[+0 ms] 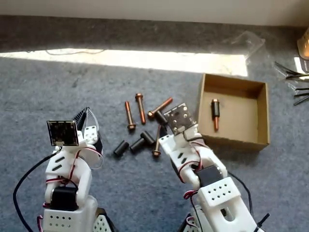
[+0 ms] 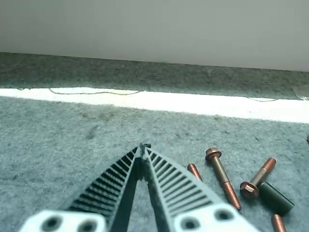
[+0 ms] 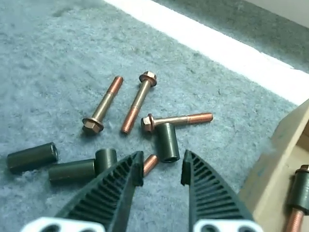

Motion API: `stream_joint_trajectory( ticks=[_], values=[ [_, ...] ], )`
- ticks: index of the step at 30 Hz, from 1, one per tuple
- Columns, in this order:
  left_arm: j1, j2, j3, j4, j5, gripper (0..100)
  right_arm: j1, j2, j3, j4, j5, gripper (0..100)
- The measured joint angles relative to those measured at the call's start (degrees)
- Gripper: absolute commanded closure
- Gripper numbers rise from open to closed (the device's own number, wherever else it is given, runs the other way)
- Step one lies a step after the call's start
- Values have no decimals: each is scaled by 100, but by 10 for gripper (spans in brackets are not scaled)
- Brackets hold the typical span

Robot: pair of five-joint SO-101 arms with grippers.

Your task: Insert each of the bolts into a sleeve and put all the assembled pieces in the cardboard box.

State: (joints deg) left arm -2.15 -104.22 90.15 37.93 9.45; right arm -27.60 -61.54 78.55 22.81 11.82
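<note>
Pick step: right end effector (image 3: 162, 169) part open, empty, poised at a sleeve (image 3: 167, 142) near the high view's centre beside loose bolts (image 3: 102, 108), left end effector (image 2: 143, 151) closed, empty; box (image 1: 241, 113) at right holds one assembly (image 1: 215, 113); next probably needs closing on the sleeve.

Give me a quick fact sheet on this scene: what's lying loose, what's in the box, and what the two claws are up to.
Surface: grey carpet
Loose bolts: four, copper-coloured
Loose sleeves: four, black, mixed in with the bolts
Cardboard box: holds one assembled piece, a bolt in a sleeve
Left claw: shut, empty, off to one side of the pile
Right claw: open, empty, nearest sleeve just ahead of its gap
</note>
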Motion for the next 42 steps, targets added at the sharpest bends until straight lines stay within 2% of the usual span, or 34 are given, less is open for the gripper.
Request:
stream_joint_trajectory(
  ticks=[6,15,25,31,42],
  values=[
    [0,0,0,0,0,989,220,0,-26,44,0,875],
    [0,0,0,0,0,989,308,0,-1486,1767,0,875],
    [0,0,0,0,0,989,308,62,-2145,2198,0,875],
    [0,0,0,0,0,989,308,976,-2980,2558,0,875],
    [0,0,0,0,0,989,308,3508,-4211,2567,0,875]
  ],
)
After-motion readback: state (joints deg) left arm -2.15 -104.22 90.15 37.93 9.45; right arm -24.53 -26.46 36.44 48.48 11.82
